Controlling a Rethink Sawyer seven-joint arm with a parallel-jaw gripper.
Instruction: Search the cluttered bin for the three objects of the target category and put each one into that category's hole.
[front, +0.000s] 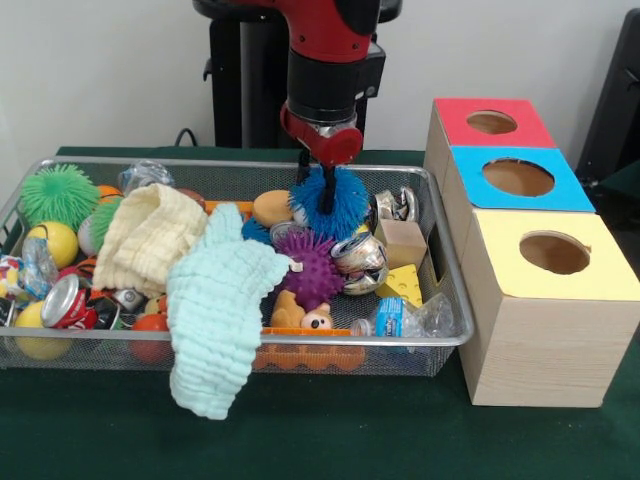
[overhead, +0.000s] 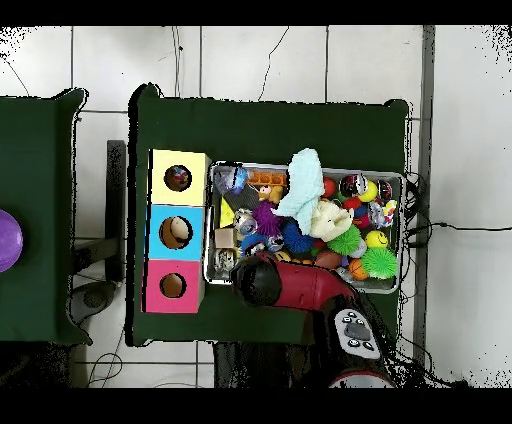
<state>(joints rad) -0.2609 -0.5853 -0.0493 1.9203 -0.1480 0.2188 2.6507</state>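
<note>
Once the dark fingers pinch the blue spiky rubber ball at the back of the silver wire-mesh bin, its soft spines may slip free in transit to the yellow-topped wooden box's round hole.

One bin, three boxes, two cloths, five spiky balls.

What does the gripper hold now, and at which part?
The gripper holds nothing yet; it is open at the blue spiky ball at its top, among the soft spikes, over the bin.
</note>
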